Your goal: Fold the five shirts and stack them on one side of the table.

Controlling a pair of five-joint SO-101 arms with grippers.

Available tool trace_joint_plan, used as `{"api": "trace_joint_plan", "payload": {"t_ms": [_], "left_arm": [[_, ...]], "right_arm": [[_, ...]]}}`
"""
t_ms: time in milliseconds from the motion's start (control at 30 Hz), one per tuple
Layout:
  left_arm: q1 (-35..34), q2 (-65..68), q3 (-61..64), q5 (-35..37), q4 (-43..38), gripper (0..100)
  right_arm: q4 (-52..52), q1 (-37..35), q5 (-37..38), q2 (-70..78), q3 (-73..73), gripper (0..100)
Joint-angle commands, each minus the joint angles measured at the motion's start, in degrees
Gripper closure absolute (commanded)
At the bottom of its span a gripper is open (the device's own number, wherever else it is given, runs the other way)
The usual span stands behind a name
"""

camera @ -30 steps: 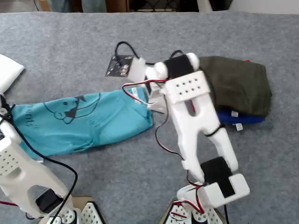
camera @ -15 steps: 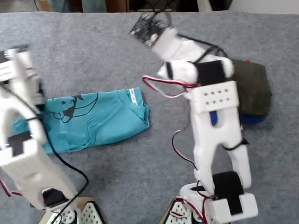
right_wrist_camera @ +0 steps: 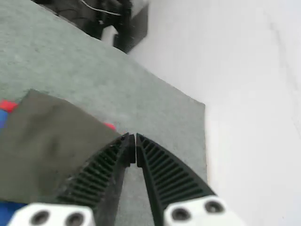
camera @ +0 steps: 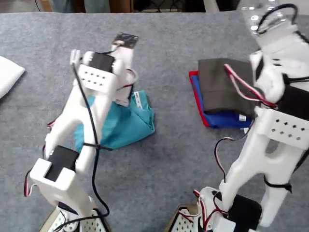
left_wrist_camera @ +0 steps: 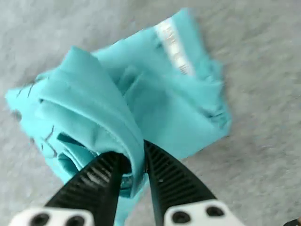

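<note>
A teal shirt (camera: 128,123) lies bunched left of the table's middle, its left part folded over itself. My left arm (camera: 96,77) leans over it. In the left wrist view my left gripper (left_wrist_camera: 136,151) is shut on a raised fold of the teal shirt (left_wrist_camera: 178,103). A stack of folded shirts sits at the right: a dark olive one (camera: 222,87) on top, a blue one (camera: 227,118) under it and a red edge (camera: 195,89). My right arm (camera: 280,96) stands raised over the back right. My right gripper (right_wrist_camera: 131,139) is shut on nothing, above the olive shirt (right_wrist_camera: 42,141).
A white cloth (camera: 7,72) lies at the far left edge. Grey felt (camera: 169,159) covers the table. Cables hang along both arms. The right wrist view has the table's far corner (right_wrist_camera: 200,106) and a white wall (right_wrist_camera: 235,70) beyond it.
The left arm swept from the left edge toward the middle, dragging the teal shirt's left part over. The right arm rose and swung away to the back right, uncovering the stack.
</note>
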Motion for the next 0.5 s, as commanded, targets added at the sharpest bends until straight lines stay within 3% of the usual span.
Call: {"api": "trace_joint_plan", "payload": {"t_ms": [0, 467], "left_arm": [[4.18, -1.23, -0.13, 3.34, -2.73, 97], [7.96, 12.4, -10.33, 9.05, -3.78, 97]], "right_arm": [[-1.49, 2.2, 0.62, -1.98, -0.13, 98.4], [-1.14, 0.0, 0.62, -1.89, 0.04, 98.4]]}}
